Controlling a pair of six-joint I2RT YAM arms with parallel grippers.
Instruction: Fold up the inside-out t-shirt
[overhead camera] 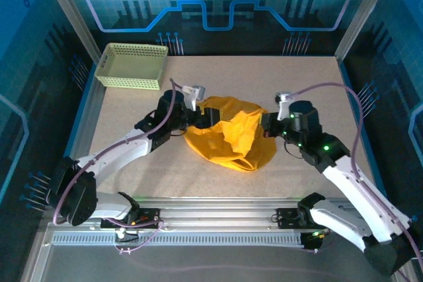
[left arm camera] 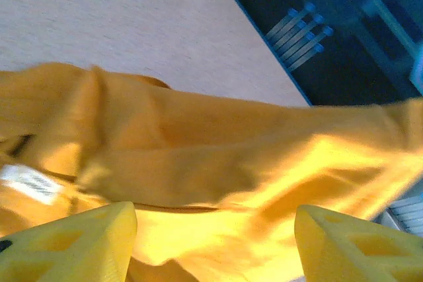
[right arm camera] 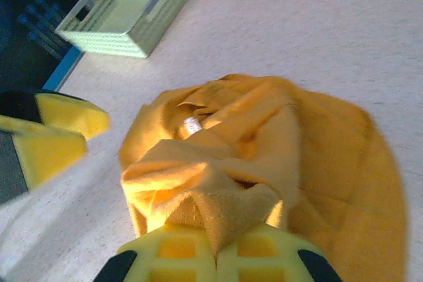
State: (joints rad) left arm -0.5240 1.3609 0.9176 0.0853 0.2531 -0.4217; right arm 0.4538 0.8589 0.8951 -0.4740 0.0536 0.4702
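The mesh basket sat far left, well apart from the crumpled t-shirt, which the right gripper pinched while the left gripper gaped wide against it.

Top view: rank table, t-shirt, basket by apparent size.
1. table
2. t-shirt, bunched up
3. basket, somewhat smaller, but it sits farther from the camera, so true size against the shirt is unsure.

1 t-shirt, mustard-yellow, bunched in folds across the frame; white label on it at left. 1 left gripper, yellow fingers spread wide, cloth lying between them. 1 table, pale, speckled, beyond the cloth.
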